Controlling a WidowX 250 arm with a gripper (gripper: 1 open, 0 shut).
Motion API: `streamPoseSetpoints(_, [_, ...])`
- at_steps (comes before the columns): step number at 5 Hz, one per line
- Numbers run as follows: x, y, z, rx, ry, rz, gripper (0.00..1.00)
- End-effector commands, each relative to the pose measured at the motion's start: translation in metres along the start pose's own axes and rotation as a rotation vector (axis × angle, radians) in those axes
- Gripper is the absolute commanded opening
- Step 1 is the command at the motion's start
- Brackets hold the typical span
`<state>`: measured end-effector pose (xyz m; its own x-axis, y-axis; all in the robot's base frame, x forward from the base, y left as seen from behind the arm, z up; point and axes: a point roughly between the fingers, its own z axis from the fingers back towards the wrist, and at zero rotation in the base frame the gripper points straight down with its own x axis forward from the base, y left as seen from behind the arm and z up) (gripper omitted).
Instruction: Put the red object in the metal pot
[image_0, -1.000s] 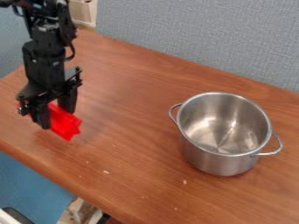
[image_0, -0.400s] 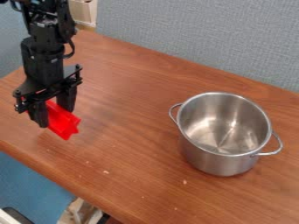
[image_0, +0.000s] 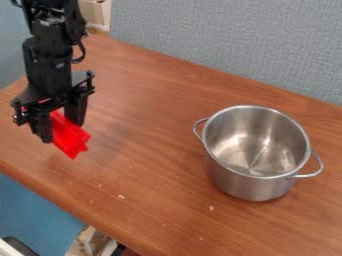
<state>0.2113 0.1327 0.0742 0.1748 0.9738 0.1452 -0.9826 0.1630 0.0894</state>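
The red object (image_0: 68, 140) hangs at the left of the table, pinched at its top end by my gripper (image_0: 55, 118), which is shut on it. Its lower end sits just above the wood, tilted slightly. The black arm rises from the gripper toward the top left corner. The metal pot (image_0: 258, 152) stands upright and empty at the right of the table, well apart from the gripper, its two small handles showing at the left and right of its rim.
The brown wooden table (image_0: 160, 110) runs diagonally, its front edge close below the gripper at the left. A blue-grey wall (image_0: 254, 40) stands behind the far edge.
The gripper has risen a little with the red object in it and drifted slightly left. The pot has not moved.
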Motion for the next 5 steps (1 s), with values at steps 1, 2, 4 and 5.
streamPoseSetpoints(1, [-0.007, -0.005, 0.028, -0.073, -0.057, -0.116, 0.00])
streamPoseSetpoints(2, [-0.026, -0.013, 0.046, -0.115, -0.077, -0.274, 0.00])
streamPoseSetpoints(4, [-0.081, -0.043, 0.064, -0.170, -0.099, -0.772, 0.00])
streamPoseSetpoints(5, [-0.113, -0.061, 0.066, -0.188, -0.092, -1.000, 0.00])
